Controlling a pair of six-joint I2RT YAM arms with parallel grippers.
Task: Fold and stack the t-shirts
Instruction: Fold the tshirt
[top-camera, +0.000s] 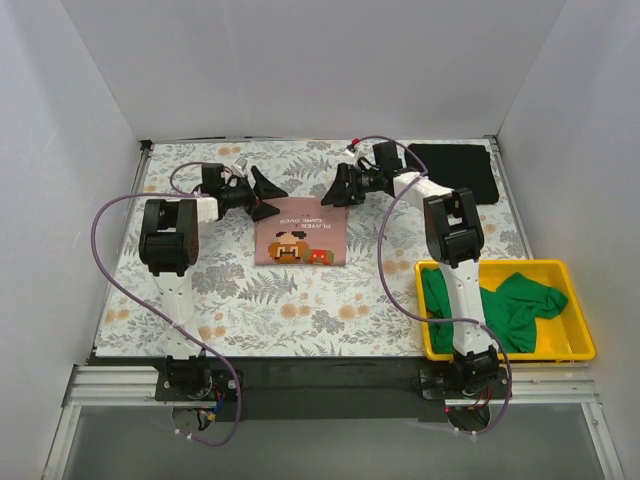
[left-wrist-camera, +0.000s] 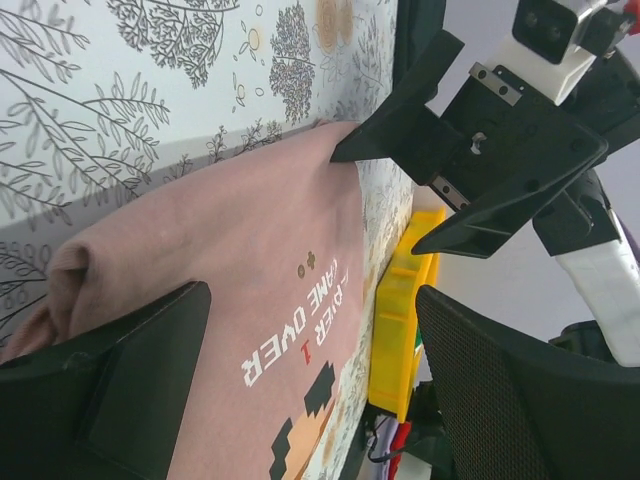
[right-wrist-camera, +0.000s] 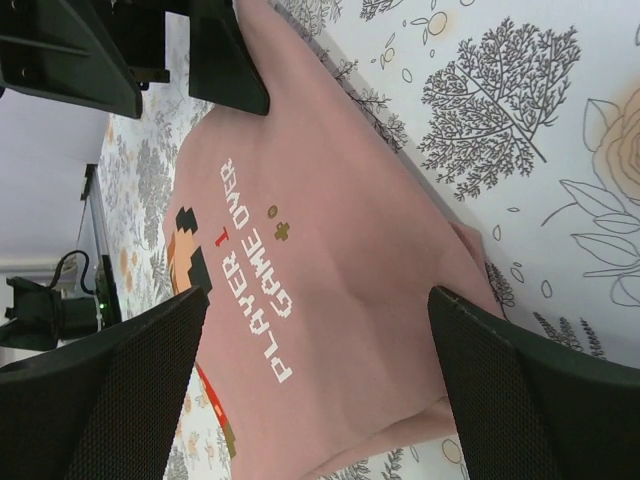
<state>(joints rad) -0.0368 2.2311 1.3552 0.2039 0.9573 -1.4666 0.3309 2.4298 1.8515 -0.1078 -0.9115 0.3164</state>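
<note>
The left tool (top-camera: 271, 196) is seen spread wide at the far left corner of the pink shirt (top-camera: 300, 232), and the right tool (top-camera: 334, 189) is likewise spread at its far right corner. Nothing is pinched by either. In the left wrist view, one finger of the right tool is seen touching the shirt's corner.

The pink shirt lies flat near the middle of the worktop (top-camera: 200, 290), folded to a neat rectangle with its print upward, so its folding is judged done or nearly so. The black shirt (top-camera: 455, 170) is laid folded at the far right corner, well apart from the pink one. The green shirt (top-camera: 505, 305) is bunched, unfolded, in the yellow bin (top-camera: 500, 264) at the near right. Two folds are thus judged complete, one is left, and no stacking has been done.

Open worktop is available to the left of the pink shirt and on its near side. On the right, room is narrowed by the bin and the black shirt, and a cable (top-camera: 385, 260) is looped from the right arm between the pink shirt and the bin.
</note>
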